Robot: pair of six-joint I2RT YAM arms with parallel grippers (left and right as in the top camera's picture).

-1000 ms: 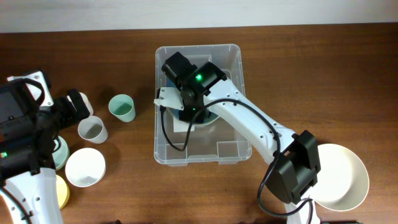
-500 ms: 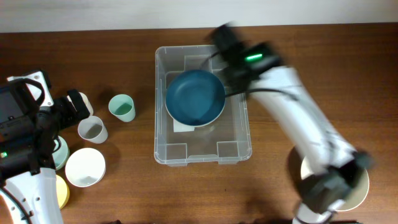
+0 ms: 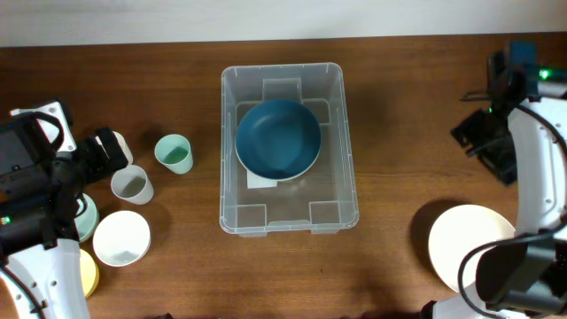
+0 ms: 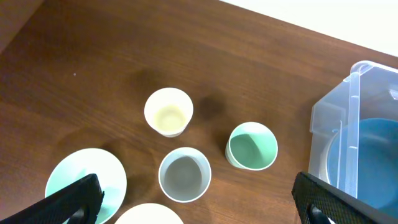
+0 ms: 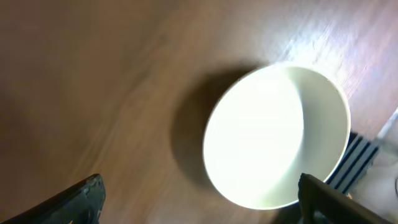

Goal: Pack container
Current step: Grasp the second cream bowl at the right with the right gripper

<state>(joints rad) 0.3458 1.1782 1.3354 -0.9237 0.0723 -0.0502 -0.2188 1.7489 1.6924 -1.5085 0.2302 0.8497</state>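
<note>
Bottom right of the overhead frame: a large white bowl (image 3: pixel 469 246) on the wooden table (image 3: pixel 399 89), partly hidden by the right arm.

Bottom left: a smaller white bowl (image 3: pixel 121 237). A grey-lined cup (image 3: pixel 131 184) is just above it and a mint cup (image 3: pixel 174 152) is beyond that.

The left gripper (image 4: pixel 198 198) hangs over these cups, fingers spread wide and empty.

Centre: the container (image 3: pixel 288 202), clear and upright on the table, well apart from the cups. A dark blue bowl (image 3: pixel 278 138) sits inside, toward its upper half.

Upper right: the right arm. Its wrist view is blurred and looks down on the large white bowl. The right gripper (image 5: pixel 202 200) has its fingers wide apart, gripping nothing.
</note>
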